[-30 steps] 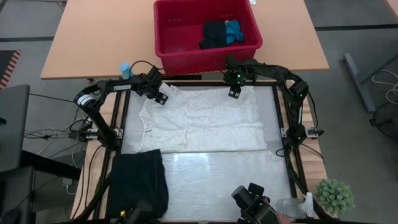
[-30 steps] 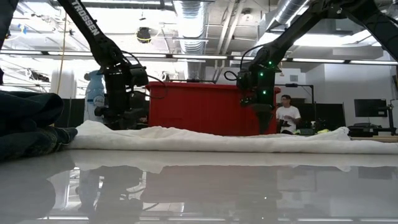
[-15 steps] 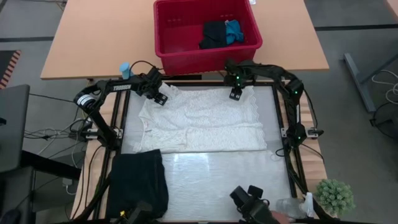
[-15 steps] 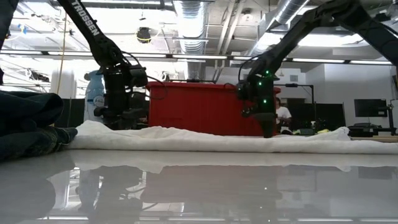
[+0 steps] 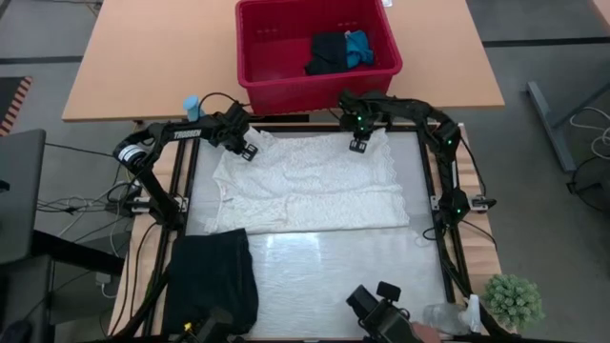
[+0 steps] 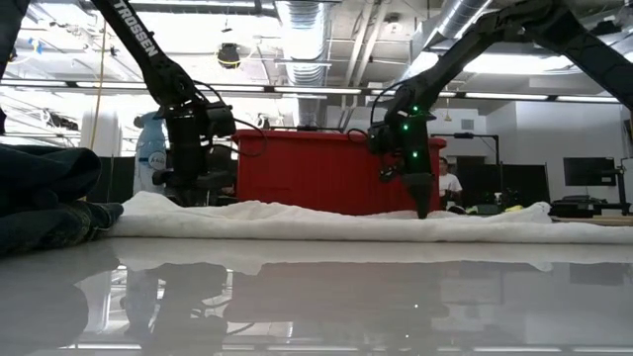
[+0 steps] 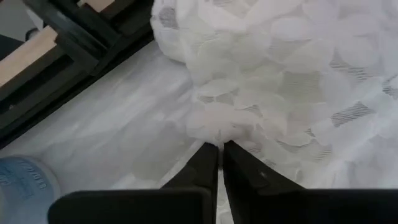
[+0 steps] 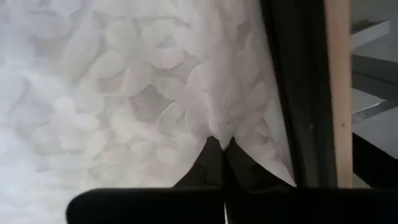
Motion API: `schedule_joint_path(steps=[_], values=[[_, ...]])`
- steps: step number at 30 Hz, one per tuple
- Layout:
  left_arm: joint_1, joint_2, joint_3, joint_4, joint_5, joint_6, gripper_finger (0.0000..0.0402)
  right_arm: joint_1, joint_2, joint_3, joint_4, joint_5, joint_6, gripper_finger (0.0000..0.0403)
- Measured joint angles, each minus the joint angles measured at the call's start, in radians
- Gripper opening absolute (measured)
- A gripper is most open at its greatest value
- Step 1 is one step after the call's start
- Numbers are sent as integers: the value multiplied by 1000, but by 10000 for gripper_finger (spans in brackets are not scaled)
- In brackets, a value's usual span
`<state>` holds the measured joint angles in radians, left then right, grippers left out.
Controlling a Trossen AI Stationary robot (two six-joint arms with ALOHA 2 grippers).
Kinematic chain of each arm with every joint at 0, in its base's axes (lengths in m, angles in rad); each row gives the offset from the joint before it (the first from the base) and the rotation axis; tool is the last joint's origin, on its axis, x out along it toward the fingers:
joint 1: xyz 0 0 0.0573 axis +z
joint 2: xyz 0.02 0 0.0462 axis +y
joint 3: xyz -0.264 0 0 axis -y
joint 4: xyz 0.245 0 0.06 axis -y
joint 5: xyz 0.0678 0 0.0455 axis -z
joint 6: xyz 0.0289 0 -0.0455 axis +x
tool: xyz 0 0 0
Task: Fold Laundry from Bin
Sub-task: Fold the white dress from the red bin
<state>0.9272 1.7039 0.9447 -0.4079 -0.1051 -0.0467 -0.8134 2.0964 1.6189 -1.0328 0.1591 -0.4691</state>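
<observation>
1. Left pincer (image 5: 250, 151) is clenched on the far left corner of the white garment (image 5: 310, 186), which lies flat on the counter (image 5: 334, 272) just in front of the red bin (image 5: 286, 57).
2. Right pincer (image 5: 359, 145) is nipped tight on the far right corner.
3. Black and blue laundry (image 5: 338, 50) waits in the bin; a folded black garment (image 5: 212, 276) sits at the near left.
4. Risk, I'd say: thin pinches of lace could slip out on the lift, or uneven pulls could skew the fold.
</observation>
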Motion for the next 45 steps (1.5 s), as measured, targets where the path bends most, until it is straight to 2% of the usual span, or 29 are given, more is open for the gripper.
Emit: schedule_joint_path(steps=[8,17,21,25,29,35,45], values=[[0,-13,0,-12,-5,-18,2,31,-1,62,-71,0,32,11],[-1,-113,0,-48,-7,-26,0,58,-1,106,-120,2,109,11],[-6,-127,0,-52,-7,-26,0,73,-1,118,-152,100,195,11],[-29,-127,0,-53,-8,-29,0,87,-7,121,-181,126,234,11],[-60,-140,0,-63,-12,-29,0,105,-8,122,-254,229,353,11],[-92,-191,0,-82,-60,-33,0,128,-15,122,-274,236,387,11],[-148,-245,0,-130,-65,-79,0,192,-71,119,-338,247,478,11]])
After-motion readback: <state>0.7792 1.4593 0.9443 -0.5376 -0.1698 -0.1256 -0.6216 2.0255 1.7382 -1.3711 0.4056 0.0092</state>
